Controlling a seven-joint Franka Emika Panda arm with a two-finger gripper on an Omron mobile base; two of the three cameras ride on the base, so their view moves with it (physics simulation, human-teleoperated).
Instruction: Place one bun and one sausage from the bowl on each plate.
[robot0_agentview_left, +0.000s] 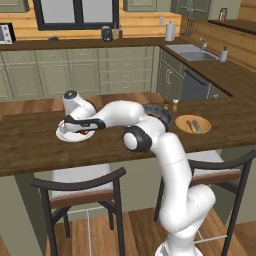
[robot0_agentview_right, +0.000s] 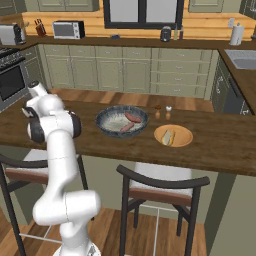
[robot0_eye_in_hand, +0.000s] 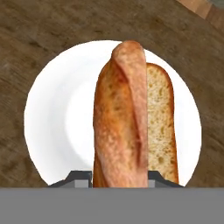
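Jaws are gripping a bun tightly, directly over the white plate; I'm aiming to lower it gently, centred, before releasing; the sausages are waiting in the bowl.

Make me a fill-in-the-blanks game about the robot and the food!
1. The gripper is holding a ____ over the white plate.
2. The bowl has ____ sausages in it.
3. The orange plate sits to the ____ of the bowl in the right base view.

Missing words: bun; two; right
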